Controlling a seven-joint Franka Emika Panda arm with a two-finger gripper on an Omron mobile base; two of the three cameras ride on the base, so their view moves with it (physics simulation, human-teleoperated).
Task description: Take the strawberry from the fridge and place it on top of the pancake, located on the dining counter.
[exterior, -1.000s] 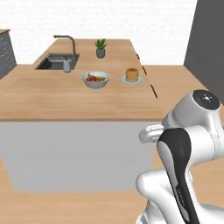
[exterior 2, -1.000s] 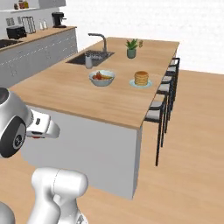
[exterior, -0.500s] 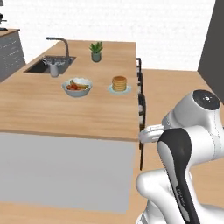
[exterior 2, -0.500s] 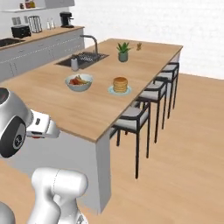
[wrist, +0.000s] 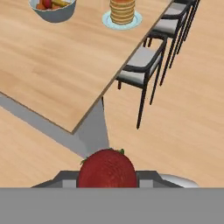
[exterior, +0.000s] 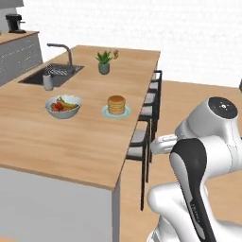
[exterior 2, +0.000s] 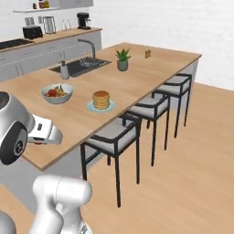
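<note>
The strawberry [wrist: 106, 169] sits apparently clamped between the fingers (tips hidden).

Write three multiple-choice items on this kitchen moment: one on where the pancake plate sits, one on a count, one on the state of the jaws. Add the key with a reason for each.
1. Where does the pancake stand on the dining counter?
A. Inside the sink
B. Beside the white fruit bowl, on the side nearer the chairs
C. On a chair seat

2. How many chairs stand along the counter's side?
A. One
B. Three
C. Six

3. What state is the gripper in?
A. Wide open and holding nothing
B. Shut on a spoon
C. Shut on the strawberry

Key: 1 B, since both base views show the blue-green plate next to the bowl, towards the chair edge. 2 B, as the right base view shows three dark-framed seats in a row. 3 C, because the hand view shows the red berry sitting between the jaws.
</note>
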